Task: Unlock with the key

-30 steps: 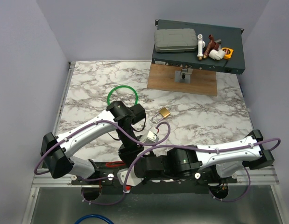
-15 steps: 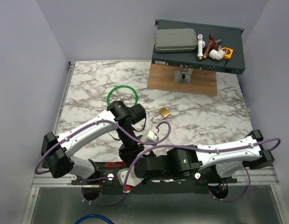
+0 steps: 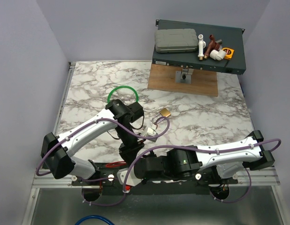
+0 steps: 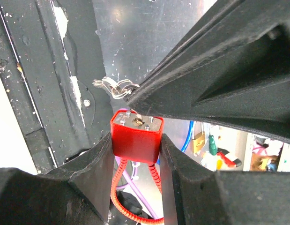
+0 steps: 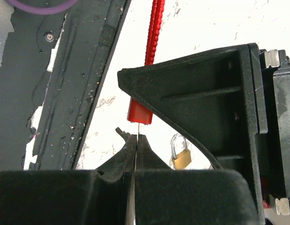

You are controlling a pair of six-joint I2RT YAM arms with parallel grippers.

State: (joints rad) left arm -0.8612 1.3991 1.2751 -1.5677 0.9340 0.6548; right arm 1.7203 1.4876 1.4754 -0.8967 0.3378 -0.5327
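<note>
Left pincer (image 4: 135, 150) was clenched on a red lock (image 4: 135, 135), whose red cable (image 4: 117, 187) trailed toward 6 o'clock. Right pincer (image 5: 137, 139), squeezed fully together, pinched the key (image 4: 140, 119) at the lock's 12 o'clock, blade tip just at its top face. Spare keys (image 4: 115, 87) hung at 11 o'clock.

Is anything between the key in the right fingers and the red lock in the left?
Nothing visible. The key, pinched in the right gripper, has its tip at the keyhole face of the red lock, clamped in the left gripper.
</note>
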